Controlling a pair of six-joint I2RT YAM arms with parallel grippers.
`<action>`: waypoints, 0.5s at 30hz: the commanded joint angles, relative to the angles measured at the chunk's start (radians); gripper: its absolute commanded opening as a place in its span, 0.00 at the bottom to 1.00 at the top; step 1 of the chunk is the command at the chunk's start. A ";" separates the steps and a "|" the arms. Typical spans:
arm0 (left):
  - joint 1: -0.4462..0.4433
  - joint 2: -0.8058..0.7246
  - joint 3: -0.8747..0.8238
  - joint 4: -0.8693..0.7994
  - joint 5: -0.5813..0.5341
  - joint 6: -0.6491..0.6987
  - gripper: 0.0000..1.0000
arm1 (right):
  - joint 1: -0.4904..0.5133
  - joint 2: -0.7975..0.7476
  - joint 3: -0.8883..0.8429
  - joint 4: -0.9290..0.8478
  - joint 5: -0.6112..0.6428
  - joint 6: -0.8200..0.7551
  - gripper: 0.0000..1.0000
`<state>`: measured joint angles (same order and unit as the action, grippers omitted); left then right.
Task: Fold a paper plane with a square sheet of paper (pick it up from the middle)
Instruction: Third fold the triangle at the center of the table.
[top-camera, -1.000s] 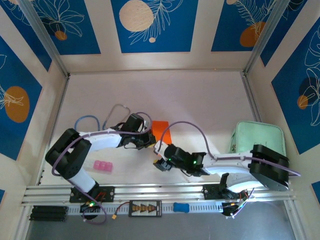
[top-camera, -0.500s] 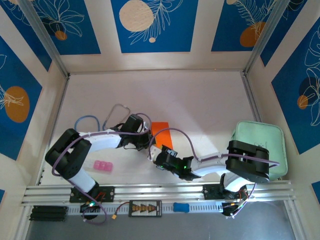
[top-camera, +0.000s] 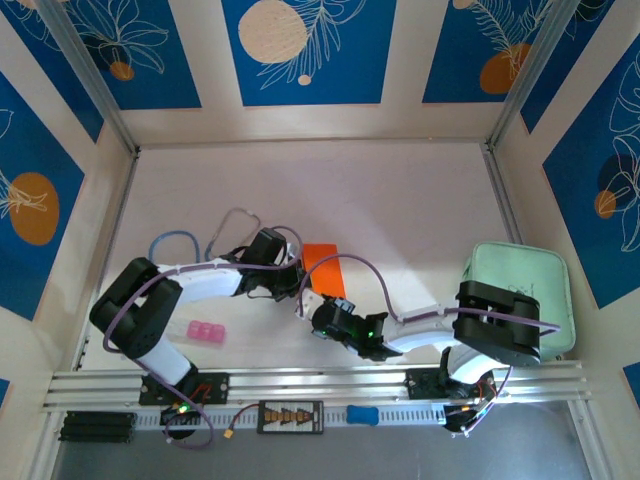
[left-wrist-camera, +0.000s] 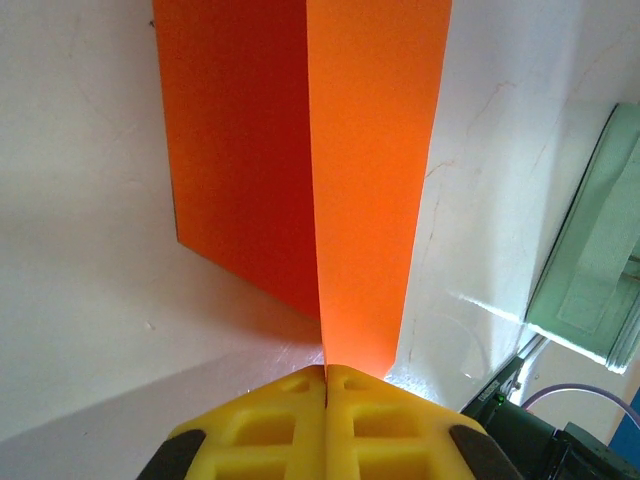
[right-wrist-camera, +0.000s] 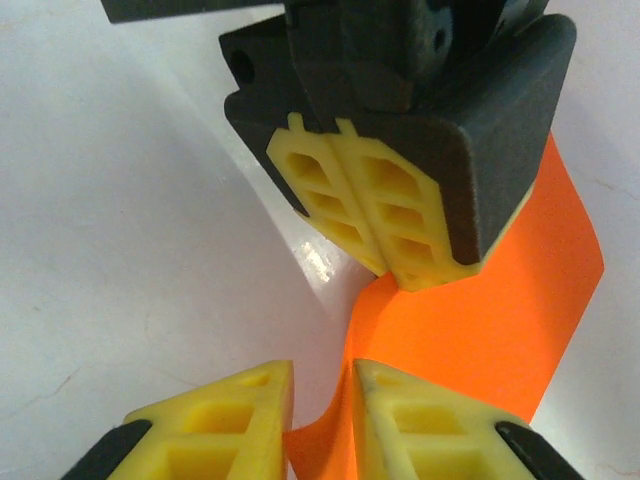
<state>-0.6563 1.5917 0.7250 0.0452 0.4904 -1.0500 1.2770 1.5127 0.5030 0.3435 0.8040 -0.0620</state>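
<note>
The square sheet of paper, bright orange, stands folded in a V along one crease on the white table. My left gripper is shut on its near end at the crease. From the opposite side, my right gripper straddles a curled lower edge of the sheet. Its yellow fingers are narrowly apart, the paper lies against the right finger, and a gap shows on the left. The left gripper sits just beyond, pinching the paper. Both grippers meet at the sheet's near corner. The paper plane is not finished yet.
A pale green tray stands at the right, partly under the right arm, and it also shows at the edge of the left wrist view. A small pink block lies near the left arm's base. Loose cables lie behind the left arm.
The right arm has folded in and its gripper has moved left onto the sheet's near edge. Its jaws have narrowed from wide to a small gap. The left gripper has held still.
</note>
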 joint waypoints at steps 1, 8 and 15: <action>0.014 -0.032 -0.003 0.000 0.013 0.002 0.01 | -0.004 -0.033 0.005 0.002 -0.010 0.031 0.23; 0.017 -0.035 -0.004 -0.007 0.008 0.002 0.02 | -0.007 -0.052 0.000 -0.020 -0.019 0.046 0.19; 0.020 -0.035 -0.005 -0.008 0.008 0.004 0.02 | -0.021 -0.064 -0.004 -0.032 -0.025 0.063 0.13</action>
<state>-0.6498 1.5784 0.7250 0.0448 0.4900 -1.0496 1.2625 1.4734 0.5026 0.3168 0.7841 -0.0216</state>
